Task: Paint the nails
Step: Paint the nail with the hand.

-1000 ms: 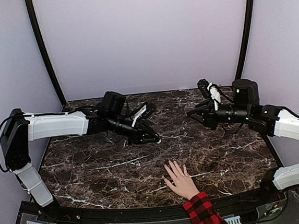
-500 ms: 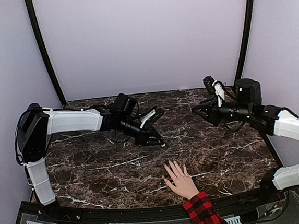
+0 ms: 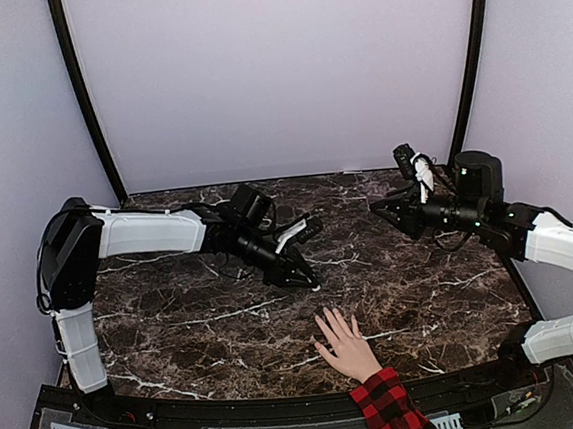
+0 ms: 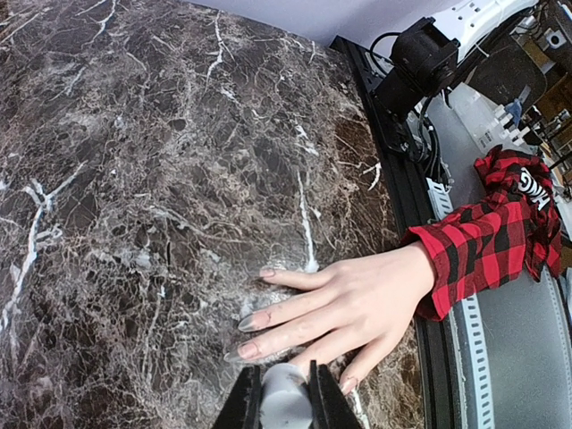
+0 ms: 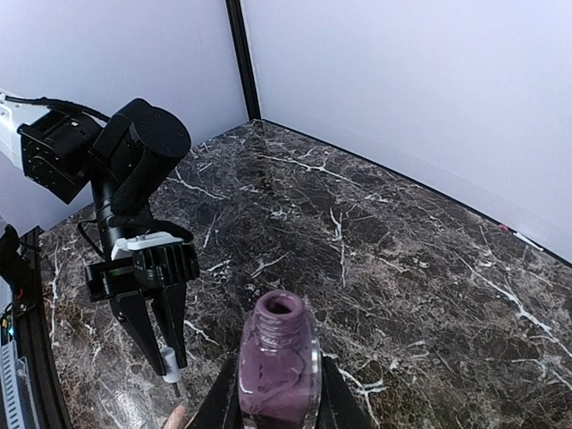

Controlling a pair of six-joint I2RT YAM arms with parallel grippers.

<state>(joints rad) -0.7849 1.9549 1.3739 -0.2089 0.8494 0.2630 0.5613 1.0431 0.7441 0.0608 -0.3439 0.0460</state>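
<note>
1. Left gripper: jaws closed tight on the white brush cap, bristle end pointing down at the table. It hangs above the marble just beyond the fingertips of the hand, not touching them.
2. Right gripper: jaws clamped on the bottle, held in the air on the right, well apart from the hand.
3. Nails: on the hand, which lies flat, palm down and fingers spread, at the near edge of the table. A plaid sleeve covers the wrist. No polish shows on any nail, so painting is judged not begun.
4. Risk, smearing: the nails are tiny. A slightly offset descent would put polish on skin or marble.
5. Risk, pressure: the cap is rigid. Coming down too far would press it into a finger.
6. Risk, movement: the hand is unrestrained, and any twitch during a stroke would spoil the coat.
7. Risk, slip: the cap is round and held only at its sides, so drag on the bristles could turn it in the jaws.
8. Risk, spill: the bottle is uncapped, so tilting or jolting the right arm would pour out polish.
9. Containers: 1, the bottle. Its neck is open and purple polish shows through the glass. The body looks mostly full, but the exact level cannot be told.
</note>
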